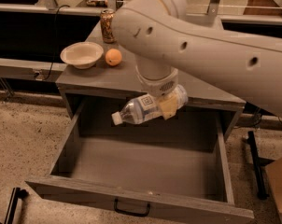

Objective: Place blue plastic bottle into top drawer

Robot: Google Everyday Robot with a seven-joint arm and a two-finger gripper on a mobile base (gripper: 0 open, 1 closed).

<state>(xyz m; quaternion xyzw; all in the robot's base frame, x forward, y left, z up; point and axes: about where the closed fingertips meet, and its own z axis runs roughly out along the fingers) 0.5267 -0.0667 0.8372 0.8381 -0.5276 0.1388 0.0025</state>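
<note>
- The top drawer (80, 192) is pulled well out of the cabinet toward the camera. Its grey front panel is nearest, with a small black handle (131, 208) near the middle of the panel.
- Behind the panel, the drawer's floor and side walls lie in plain sight.
- The blue plastic bottle (140, 110) hangs in the air above the rear part of the open drawer, level with the cabinet's front edge and touching neither the drawer floor nor its walls. It lies almost on its side. Its white cap (116, 118) points to the left of the picture and slightly down, and its white-and-blue label faces the camera.
- The gripper (165, 106) reaches down from above and is clamped narrow around the bottle's thicker end. A yellowish finger (168, 108) presses across the bottle's body just right of the label, and the bottle is the only thing it touches.
- The white arm (206, 45) runs from the gripper's wrist up and away to the right, crossing over the cabinet top (99, 78).
- On the left of the cabinet top stands a cream bowl (81, 54). An orange (113, 57) sits just beside it on the right, and the two are close but apart.
- Farther back, near the rear left of the top, a brown patterned drink can (107, 25) stands upright.
</note>
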